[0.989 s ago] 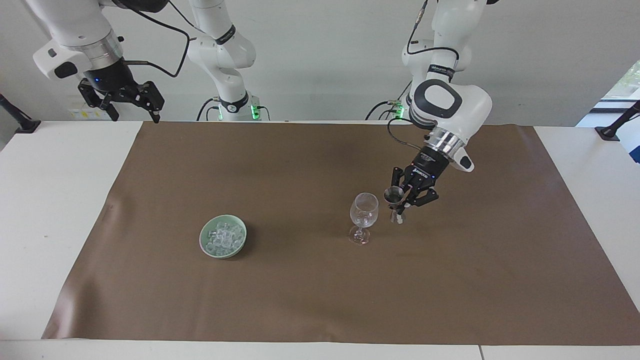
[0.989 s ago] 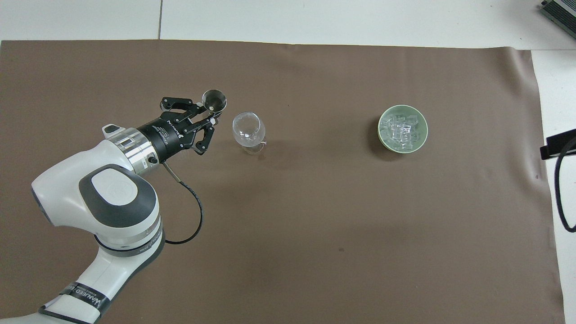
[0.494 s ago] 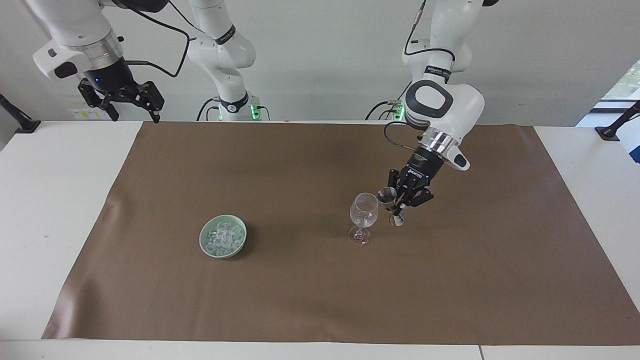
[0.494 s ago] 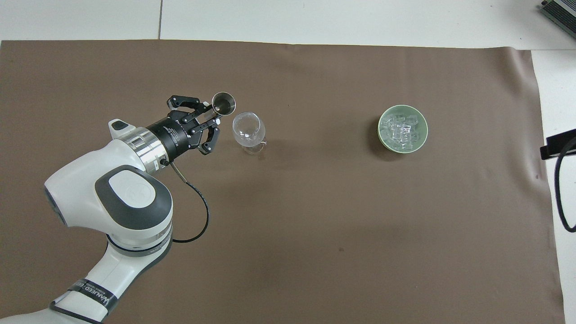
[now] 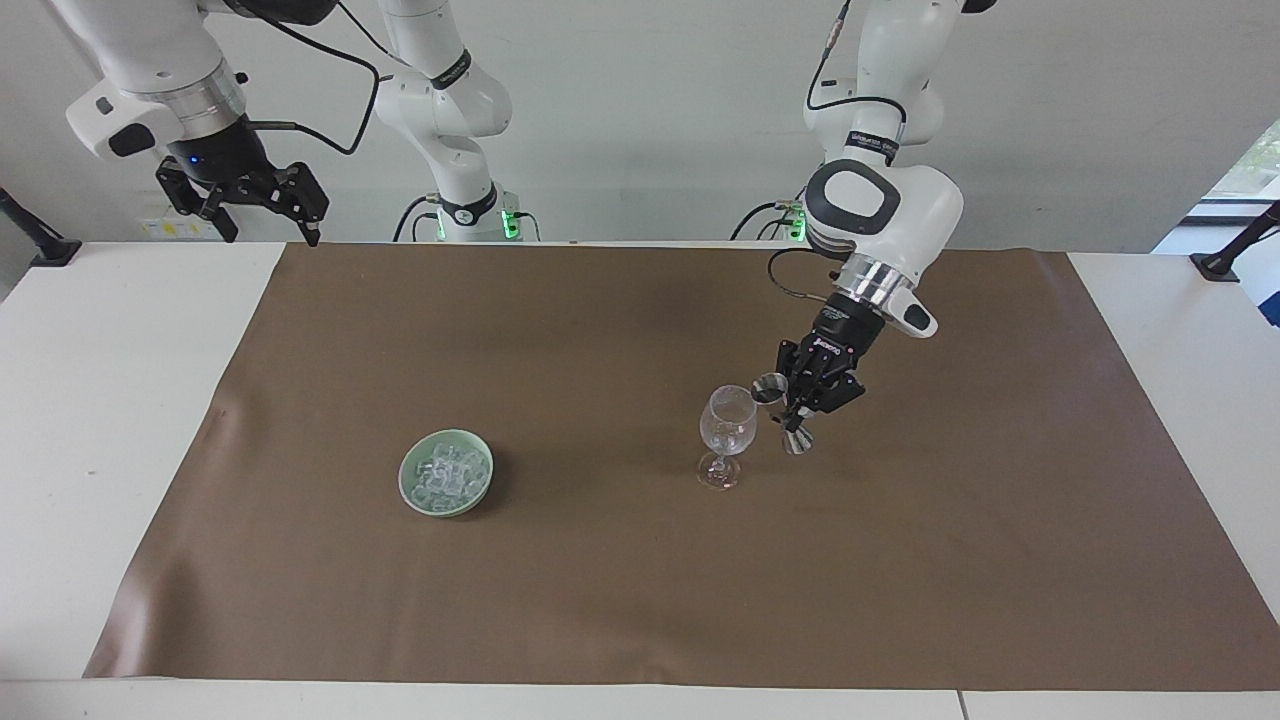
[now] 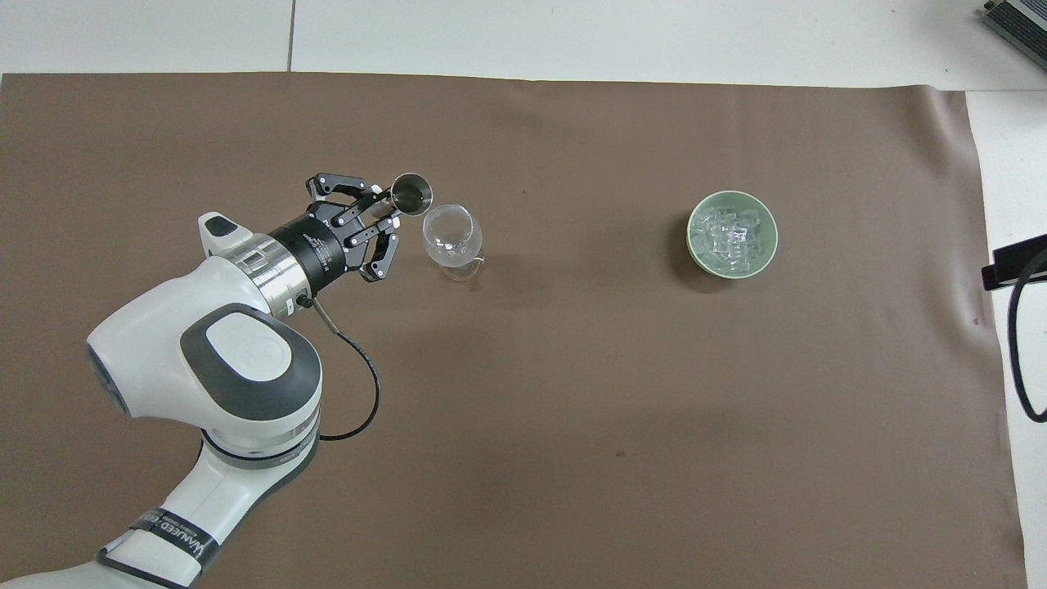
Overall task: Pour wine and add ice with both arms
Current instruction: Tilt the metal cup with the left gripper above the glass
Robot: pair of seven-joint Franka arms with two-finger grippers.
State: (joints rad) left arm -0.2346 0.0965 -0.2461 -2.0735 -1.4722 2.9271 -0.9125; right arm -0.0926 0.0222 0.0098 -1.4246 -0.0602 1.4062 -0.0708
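My left gripper (image 5: 806,402) is shut on a small metal jigger (image 5: 770,389) and holds it up in the air right beside the rim of the clear stemmed glass (image 5: 727,421). The jigger leans with its mouth toward the glass. In the overhead view the jigger (image 6: 411,194) sits beside the glass (image 6: 447,233), with the left gripper (image 6: 373,221) around its waist. The ice (image 5: 448,468) fills a pale green bowl (image 5: 404,480) toward the right arm's end of the table, also seen from overhead: the ice (image 6: 730,237), the bowl (image 6: 692,239). My right gripper (image 5: 266,222) waits open, raised over the table's edge by its base.
A brown mat (image 5: 600,600) covers most of the white table (image 5: 100,420). A black part with a cable (image 6: 1014,262) juts in at the right arm's end in the overhead view.
My left gripper has turned the jigger a little toward the glass, and its mouth still stands at the glass's rim. The right arm, glass and bowl have not moved.
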